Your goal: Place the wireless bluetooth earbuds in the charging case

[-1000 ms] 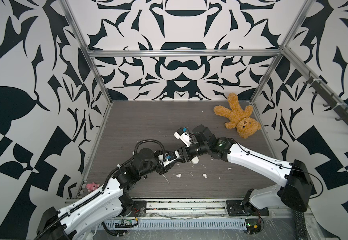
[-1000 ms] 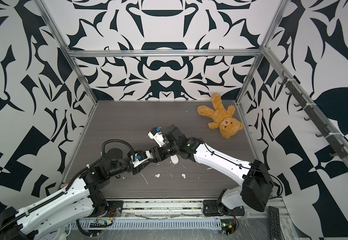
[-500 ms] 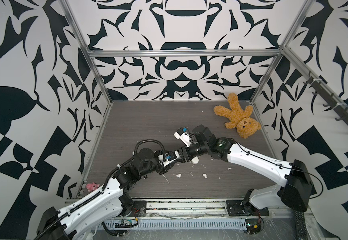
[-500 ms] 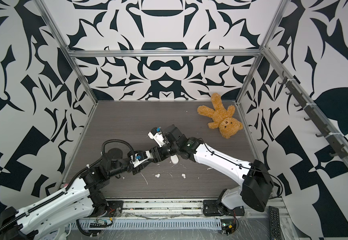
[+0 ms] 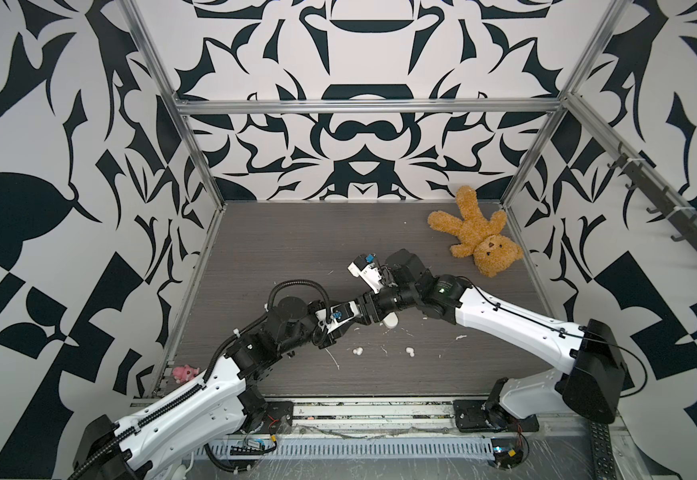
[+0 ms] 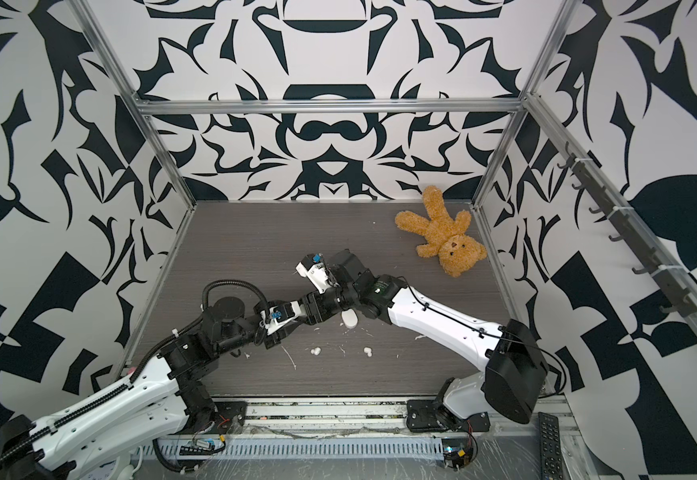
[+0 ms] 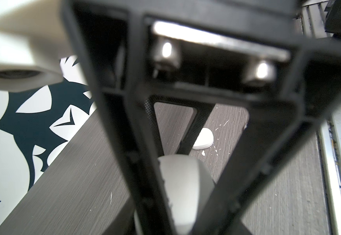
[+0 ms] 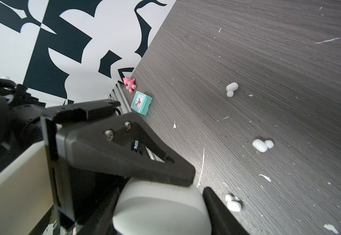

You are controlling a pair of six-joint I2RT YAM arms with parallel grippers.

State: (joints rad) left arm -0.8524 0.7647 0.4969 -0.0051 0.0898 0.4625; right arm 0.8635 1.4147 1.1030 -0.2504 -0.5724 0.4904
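Unmoved since before; clamps charging case [image 8: 165,213] in half-spread right pincer [image 8: 159,191], grips it with part-open left pincer [image 8: 183,175] too, leaves earbuds [image 8: 262,145] uninserted.

Glossy white plastic earbuds [image 8: 260,145], matt wood-grain tabletop [image 8: 267,50], fuzzy plush teddy bear [image 5: 473,232].

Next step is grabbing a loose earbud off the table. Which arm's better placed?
Right, probably. The right end effector is clamped on the charging case, but it can let go and leave the case to the left. The left end effector is partly open, gripping the case too, with an earbud on the table close by.
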